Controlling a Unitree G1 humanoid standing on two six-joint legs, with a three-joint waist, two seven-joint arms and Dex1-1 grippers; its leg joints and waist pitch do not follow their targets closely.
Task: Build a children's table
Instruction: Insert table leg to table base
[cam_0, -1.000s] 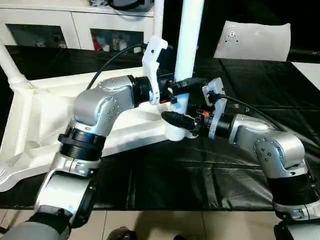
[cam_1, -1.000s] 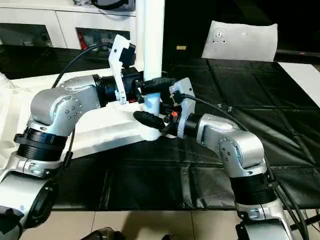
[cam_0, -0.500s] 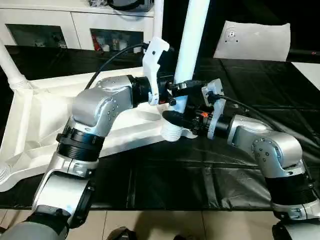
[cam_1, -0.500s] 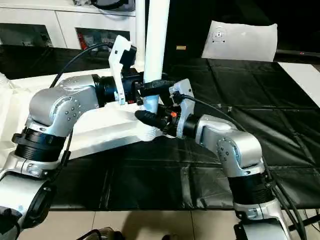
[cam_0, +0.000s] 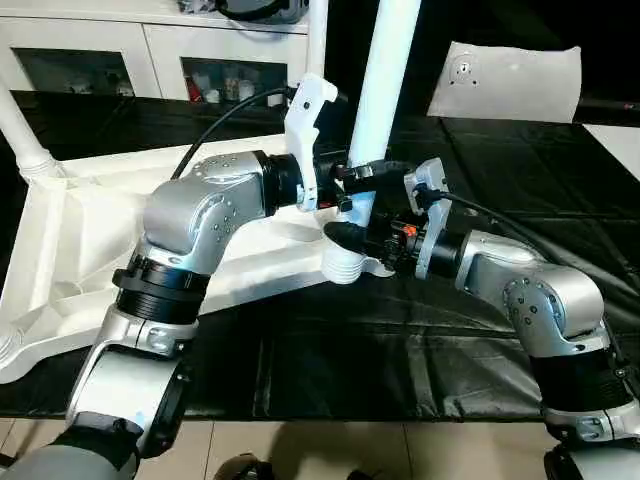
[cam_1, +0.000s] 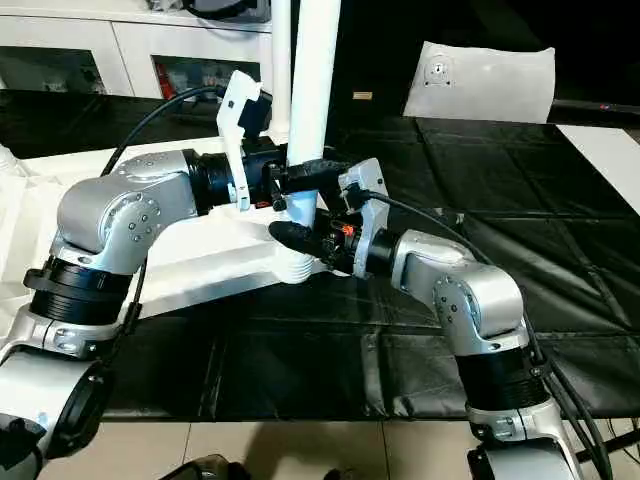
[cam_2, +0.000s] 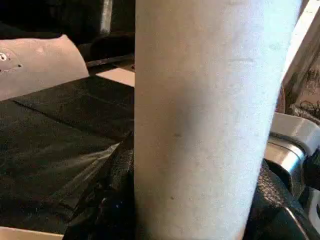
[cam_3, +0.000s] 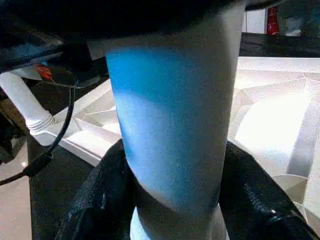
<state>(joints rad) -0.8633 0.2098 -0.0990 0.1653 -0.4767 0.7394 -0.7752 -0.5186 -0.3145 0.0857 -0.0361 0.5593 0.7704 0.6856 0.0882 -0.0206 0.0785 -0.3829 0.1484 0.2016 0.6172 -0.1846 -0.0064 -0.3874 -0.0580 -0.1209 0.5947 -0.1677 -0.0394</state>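
The white plastic tabletop lies upside down on a black sheet, ribbed underside up, one mounted leg rising at its far left corner. It looks stiff and light. At its near corner socket a long tapered white leg stands almost upright, leaning slightly. Its smooth round shaft looks slippery, so a low hold near the socket suits it best. The left hand is clamped around the leg; just below, the right hand grips it too.
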